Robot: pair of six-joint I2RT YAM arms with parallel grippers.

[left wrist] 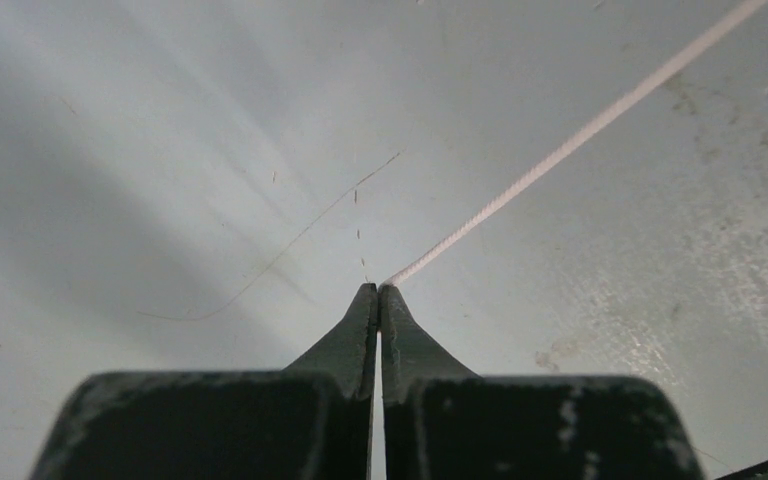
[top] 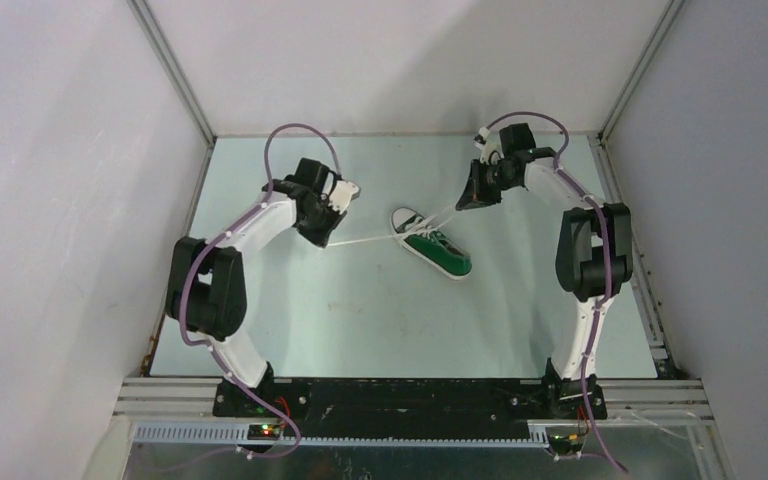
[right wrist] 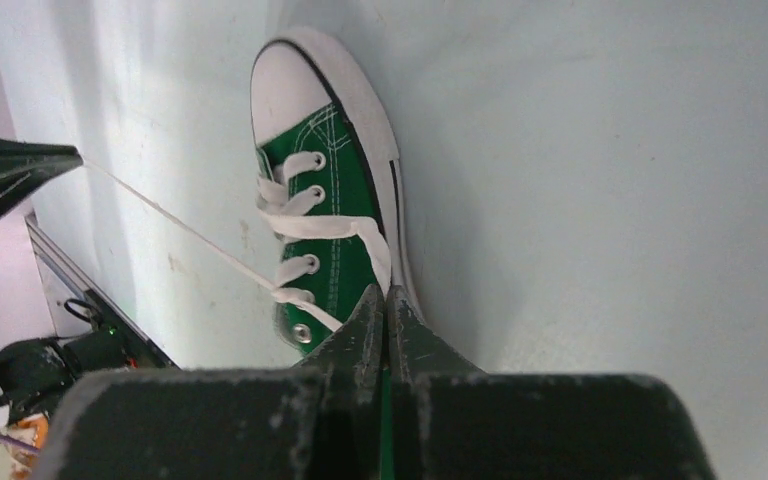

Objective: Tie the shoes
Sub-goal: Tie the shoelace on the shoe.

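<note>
Firmly, left gripper (left wrist: 378,288) pinches lace (left wrist: 560,150); right gripper (right wrist: 386,292) likewise.

We count one green sneaker (top: 432,243) on the one table (top: 360,320), lying about midway between its left and right edges and nearer the far edge than the near one. Three white lace strands (top: 365,240) stretch out from it, one to the left and two to the right. There are two arms, the left arm (top: 245,235) and the right arm (top: 588,250), both bolted at the table's near edge. Each carries one hand, so two in all: the left hand (left wrist: 378,290) and the right hand (right wrist: 387,292).
</note>
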